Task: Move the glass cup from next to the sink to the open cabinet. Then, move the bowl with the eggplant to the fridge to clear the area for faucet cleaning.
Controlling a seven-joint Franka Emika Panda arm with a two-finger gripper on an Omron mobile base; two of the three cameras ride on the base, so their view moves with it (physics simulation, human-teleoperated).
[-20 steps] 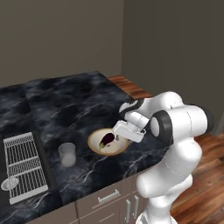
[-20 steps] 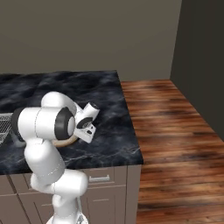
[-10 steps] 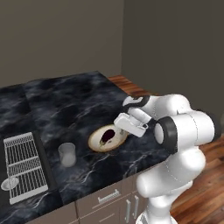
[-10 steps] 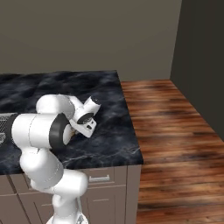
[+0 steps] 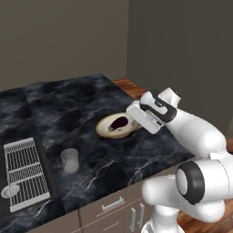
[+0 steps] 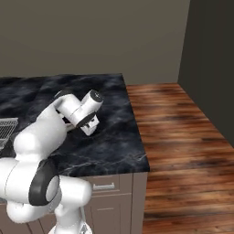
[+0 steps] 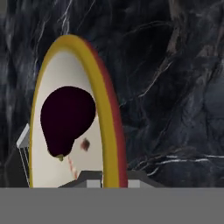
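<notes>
On the far left of the left base view, a grey wire rack [image 5: 25, 173] lies over the sink area, with a small round strainer [image 5: 10, 191] beside its near corner. Just to the right of the rack, the glass cup [image 5: 70, 160] stands upright on the black marble counter [image 5: 73, 109], well apart from the bowl. Farther right, near the middle of the counter, sits the bowl [image 5: 116, 126], cream inside with a yellow and red rim, and the dark purple eggplant [image 5: 119, 121] lies in it. At the bowl's right edge is the gripper [image 5: 135, 117], its jaws drawn narrow and clamped on the rim of the bowl; the hand view shows the rim [image 7: 109, 131] running down between the two finger tips, with the eggplant resting on the cream inner wall to its left. Right of the counter lies a brown wooden floor [image 6: 183, 128].
</notes>
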